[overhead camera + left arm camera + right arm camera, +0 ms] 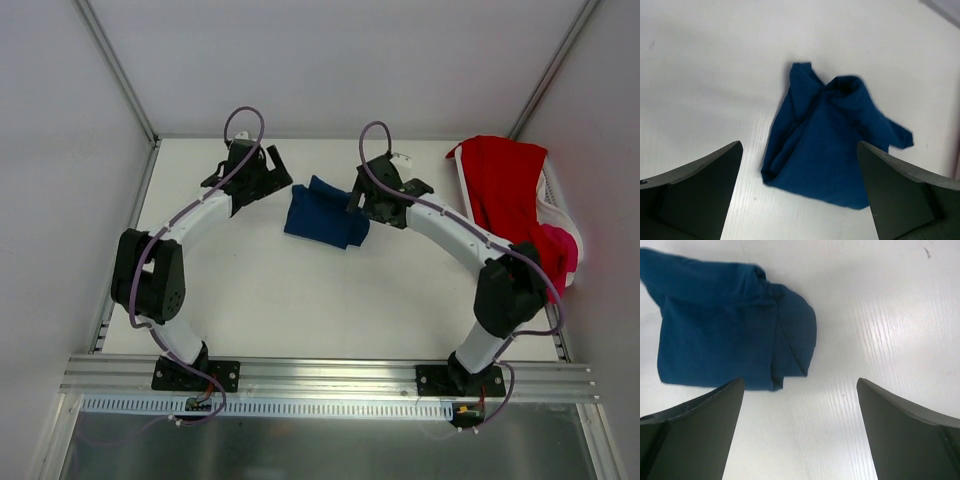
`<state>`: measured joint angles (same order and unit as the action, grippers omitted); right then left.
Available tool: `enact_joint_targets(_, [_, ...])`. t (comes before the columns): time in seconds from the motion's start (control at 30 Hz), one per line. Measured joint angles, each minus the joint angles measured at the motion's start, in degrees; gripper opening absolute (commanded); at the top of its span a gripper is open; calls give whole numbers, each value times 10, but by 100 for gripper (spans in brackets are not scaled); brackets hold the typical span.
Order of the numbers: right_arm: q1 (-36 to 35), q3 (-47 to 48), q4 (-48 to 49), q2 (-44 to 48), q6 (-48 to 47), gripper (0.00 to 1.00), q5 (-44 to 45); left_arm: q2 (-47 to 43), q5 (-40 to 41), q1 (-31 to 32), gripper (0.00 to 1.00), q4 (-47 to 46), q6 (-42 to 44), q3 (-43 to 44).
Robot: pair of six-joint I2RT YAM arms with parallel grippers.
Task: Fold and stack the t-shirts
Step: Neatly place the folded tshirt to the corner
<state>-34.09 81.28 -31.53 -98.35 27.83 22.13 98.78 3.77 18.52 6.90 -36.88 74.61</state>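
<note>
The navy blue t-shirt lies bunched in a small folded heap on the table between both arms; its chest print is hidden. It also shows in the left wrist view and the right wrist view. My left gripper is open and empty just left of it. My right gripper is open and empty at its right edge. The red t-shirt drapes over the basket at the right, with the pink t-shirt below it.
The white plastic basket stands at the table's right edge under the red and pink shirts. Metal frame posts rise at the back corners. A rail runs along the near edge.
</note>
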Motion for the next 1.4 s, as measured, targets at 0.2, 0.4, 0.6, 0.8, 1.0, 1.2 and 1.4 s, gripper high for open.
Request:
enact_joint_targets(0.2, [-38, -90, 4, 114, 2, 100, 38, -46, -11, 2, 99, -21, -17, -135])
enact_joint_targets(0.4, [-45, -167, 7, 159, 12, 99, 52, -25, -101, 2, 99, -136, -61, -250])
enact_joint_targets(0.6, [-58, -226, -1, 204, 18, 99, 66, 1, -137, 21, 99, -252, -103, -266])
enact_joint_targets(0.8, [-59, -250, -3, 242, 23, 100, 81, 4, -131, 42, 99, -282, -134, -277])
enact_joint_targets(1.0, [-67, -264, -4, 242, 30, 99, 85, 5, -89, 68, 94, -293, -166, -280])
enact_joint_targets(1.2, [-75, -267, -3, 242, 32, 100, 86, 28, -65, 78, 80, -329, -183, -277])
enact_joint_targets(1.4, [-76, -281, -5, 247, 37, 100, 92, 56, -41, 78, 13, -341, -191, -266])
